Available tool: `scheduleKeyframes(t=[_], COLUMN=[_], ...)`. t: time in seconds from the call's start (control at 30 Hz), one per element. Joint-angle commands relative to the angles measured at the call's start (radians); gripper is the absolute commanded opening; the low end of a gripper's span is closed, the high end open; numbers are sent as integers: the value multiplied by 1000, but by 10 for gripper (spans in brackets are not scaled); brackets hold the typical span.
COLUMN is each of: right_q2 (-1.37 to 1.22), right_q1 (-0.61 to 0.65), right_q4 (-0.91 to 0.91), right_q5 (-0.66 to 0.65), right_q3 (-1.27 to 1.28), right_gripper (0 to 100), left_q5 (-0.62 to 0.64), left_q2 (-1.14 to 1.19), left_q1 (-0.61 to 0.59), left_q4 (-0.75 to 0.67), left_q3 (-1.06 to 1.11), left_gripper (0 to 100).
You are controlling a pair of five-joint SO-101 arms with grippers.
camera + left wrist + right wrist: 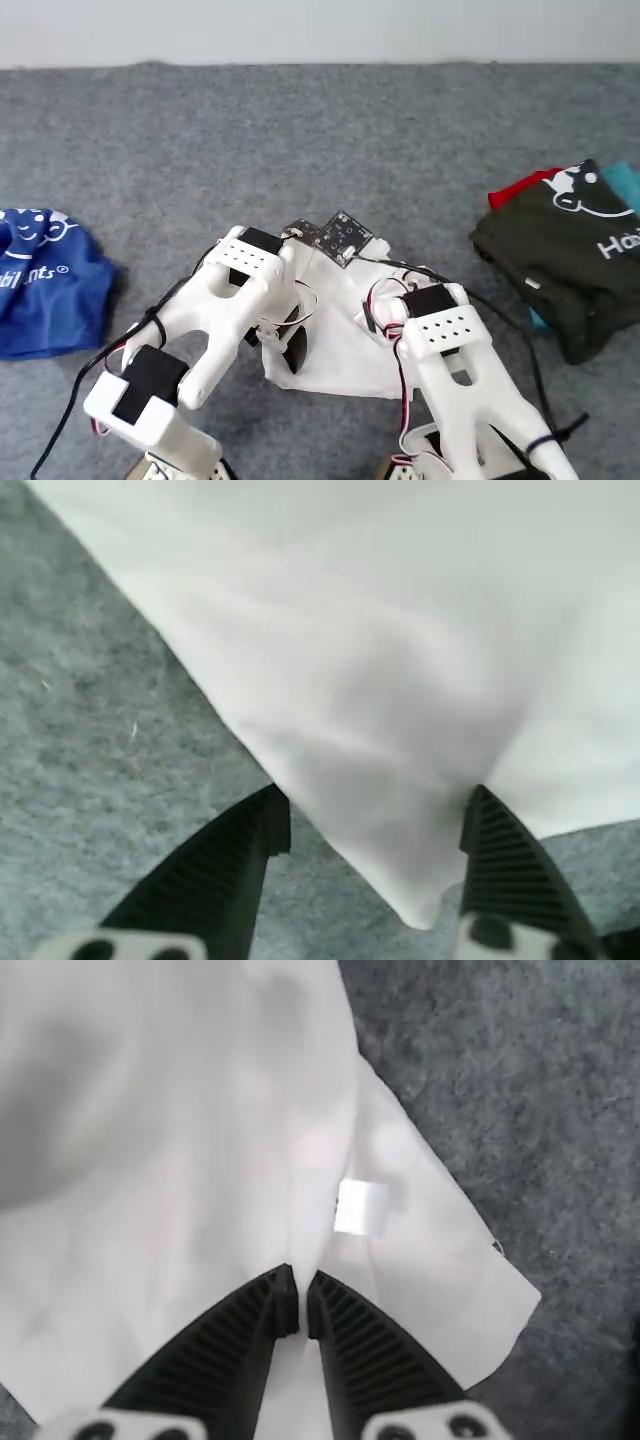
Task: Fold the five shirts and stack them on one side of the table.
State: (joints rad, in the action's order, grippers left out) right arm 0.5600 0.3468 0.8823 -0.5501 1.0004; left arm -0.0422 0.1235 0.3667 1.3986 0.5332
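A white shirt (340, 345) lies bunched on the grey table between the two arms. My left gripper (287, 345) is open at the shirt's left edge, and in the left wrist view a corner of the white shirt (400, 730) lies between the spread fingers of the left gripper (375, 845). My right gripper (385, 322) stands over the shirt's right part. In the right wrist view the right gripper (300, 1305) is shut on a ridge of the white shirt (180, 1160), close to a small white label (360, 1207).
A crumpled blue shirt (45, 285) lies at the left edge. At the right edge sits a stack with a dark printed shirt (560, 270) on top, and red (522, 186) and teal (622, 180) cloth showing beneath. Grey carpet (330, 130) stretches behind the arms.
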Motion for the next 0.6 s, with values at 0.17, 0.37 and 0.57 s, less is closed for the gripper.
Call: scheduleKeyframes(t=[0.17,0.37,0.57], right_q2=[7,7,7], right_q1=[-74,-166,-173], right_q4=[-85,-186,-237], right_q5=[-31,-31,-31], right_q3=[-5,-11,-9], right_gripper=[11,11,13], left_q5=[5,5,5], left_q2=[-5,-5,-5], left_q1=[5,5,9], left_q4=[0,0,0], left_q3=[-1,-1,-1], left_gripper=[276,276,276])
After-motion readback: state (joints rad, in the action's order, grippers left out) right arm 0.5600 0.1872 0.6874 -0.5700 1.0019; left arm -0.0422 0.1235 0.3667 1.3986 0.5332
